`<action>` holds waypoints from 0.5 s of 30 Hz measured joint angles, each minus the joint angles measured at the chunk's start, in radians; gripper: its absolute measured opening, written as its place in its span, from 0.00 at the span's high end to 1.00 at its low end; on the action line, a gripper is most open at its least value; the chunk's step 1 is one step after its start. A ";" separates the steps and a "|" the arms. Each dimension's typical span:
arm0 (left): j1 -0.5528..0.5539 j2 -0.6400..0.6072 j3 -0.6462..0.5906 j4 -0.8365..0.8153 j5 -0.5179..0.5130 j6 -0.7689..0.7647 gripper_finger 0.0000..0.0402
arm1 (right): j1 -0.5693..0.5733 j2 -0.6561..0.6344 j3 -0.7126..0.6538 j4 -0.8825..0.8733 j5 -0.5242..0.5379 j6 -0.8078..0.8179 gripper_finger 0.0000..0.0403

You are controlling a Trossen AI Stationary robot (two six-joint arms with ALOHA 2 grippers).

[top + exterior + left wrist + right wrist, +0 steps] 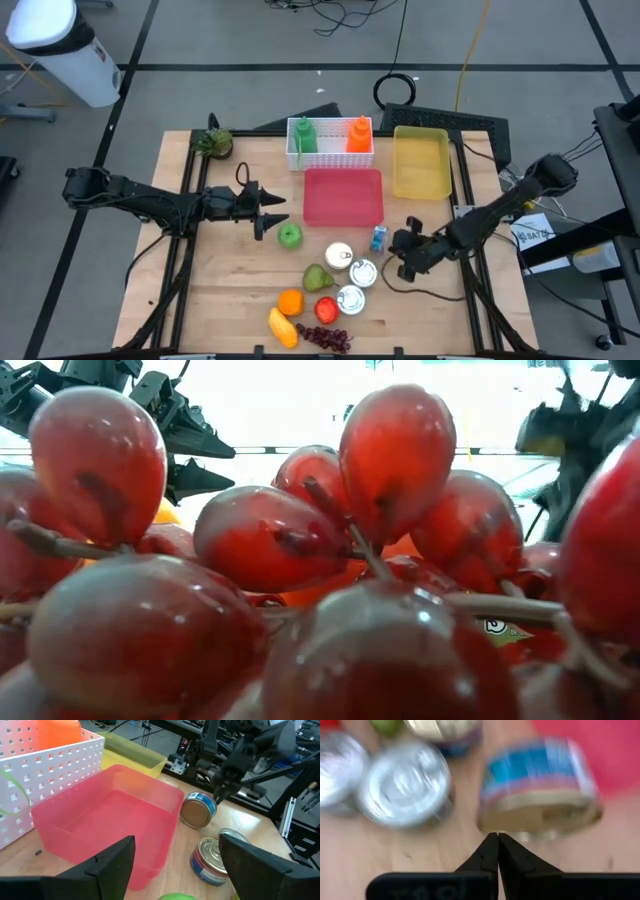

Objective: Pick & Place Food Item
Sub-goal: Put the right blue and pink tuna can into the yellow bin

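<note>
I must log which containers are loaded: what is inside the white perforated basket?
The white perforated basket holds a green bottle and an orange bottle, standing side by side. The bottles cover the basket floor beneath them, so anything lying there cannot be seen.

Two dark, jointed arms with pointed black fingers

Both arms are black throughout, built of slim tubes joined by bulkier rounded joints, with thin black cables looping beside the links. The left gripper (272,217) ends in two broad, matte black wedge fingers (107,865) tapering to sharp tips. The right gripper (405,257) carries the same black fingers (487,852), narrowing to fine points above a flat black bar with faint raised lettering.
</note>
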 joint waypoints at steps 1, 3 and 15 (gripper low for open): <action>0.000 0.000 0.000 0.000 0.000 0.000 0.25 | 0.009 -0.019 0.000 0.020 0.040 -0.029 1.00; 0.000 0.000 0.000 0.000 0.000 0.000 0.25 | 0.022 -0.053 0.000 0.059 0.116 -0.077 1.00; 0.000 0.000 0.000 0.000 0.002 0.002 0.25 | 0.004 -0.045 0.000 0.458 0.143 -0.592 0.49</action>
